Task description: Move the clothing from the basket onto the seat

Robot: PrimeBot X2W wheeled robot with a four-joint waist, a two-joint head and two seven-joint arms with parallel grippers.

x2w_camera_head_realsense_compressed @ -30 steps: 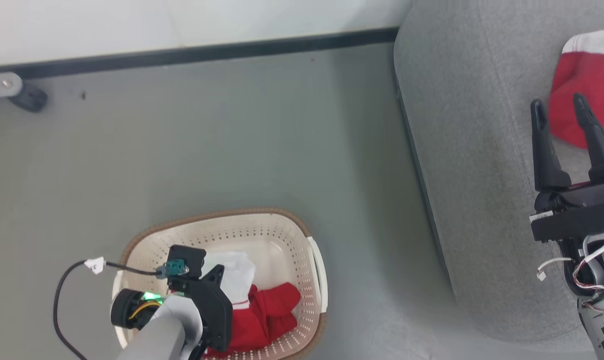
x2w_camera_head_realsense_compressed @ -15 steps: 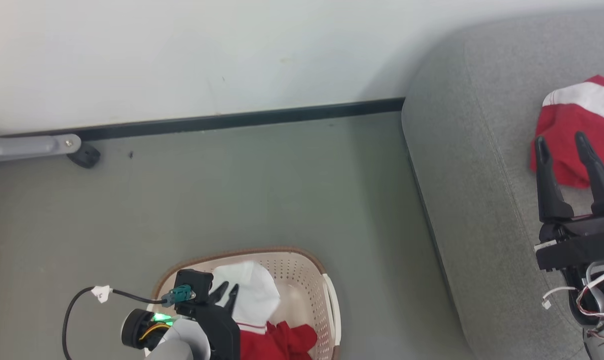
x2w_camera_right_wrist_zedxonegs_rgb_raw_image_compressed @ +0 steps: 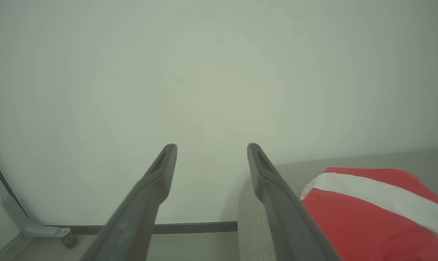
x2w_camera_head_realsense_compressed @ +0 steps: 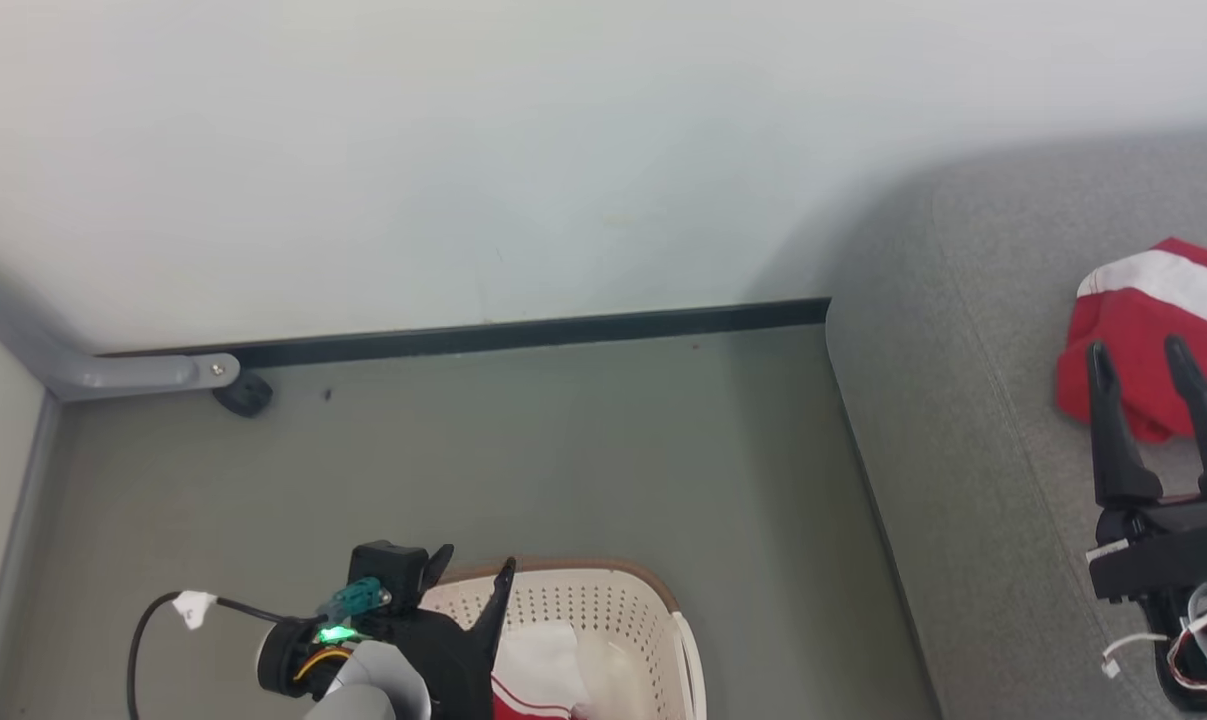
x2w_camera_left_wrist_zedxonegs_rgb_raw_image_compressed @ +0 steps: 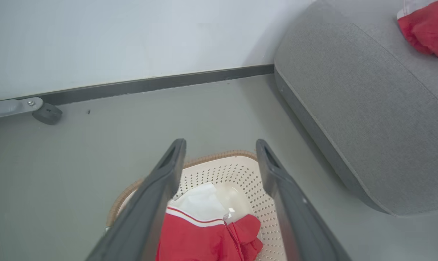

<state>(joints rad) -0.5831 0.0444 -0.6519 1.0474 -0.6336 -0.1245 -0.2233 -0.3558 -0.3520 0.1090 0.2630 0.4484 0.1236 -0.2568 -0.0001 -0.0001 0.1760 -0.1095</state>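
Down at the bottom left of our head view, our left gripper [x2w_camera_head_realsense_compressed: 475, 560] has its two long dark fingers spread wide with nothing between them, so it's got hold of nothing at all. It hangs above the oval cream plastic laundry basket with perforated sides and a brown rim [x2w_camera_left_wrist_zedxonegs_rgb_raw_image_compressed: 222, 172], fingertips pointing toward the basket's far rim, and through the wrist camera we look between the fingers down at a crumpled soft red garment with a white panel and thin white stripe [x2w_camera_left_wrist_zedxonegs_rgb_raw_image_compressed: 197, 239] lying in the bottom of the basket, clear of the fingers. Over on the right, our right gripper [x2w_camera_head_realsense_compressed: 1138, 350] is just as wide open and also empty; it's up over the large grey sofa with coarse woven upholstery [x2w_camera_head_realsense_compressed: 963, 450], and its fingertips overlap the near edge of a second red garment with a broad white band [x2w_camera_head_realsense_compressed: 1143, 320] bunched up on the sofa cushion. Whether the tips actually touch that fabric we can't tell. The basket stands on the plain grey-green floor [x2w_camera_head_realsense_compressed: 563, 450], near the sofa's rounded end but apart from it. Behind all that there's a pale wall [x2w_camera_head_realsense_compressed: 463, 150] with a black skirting strip [x2w_camera_head_realsense_compressed: 523, 332] along its foot, and off to the left a grey metal bar [x2w_camera_head_realsense_compressed: 113, 372] ends at a small black foot [x2w_camera_head_realsense_compressed: 243, 393] on the floor.
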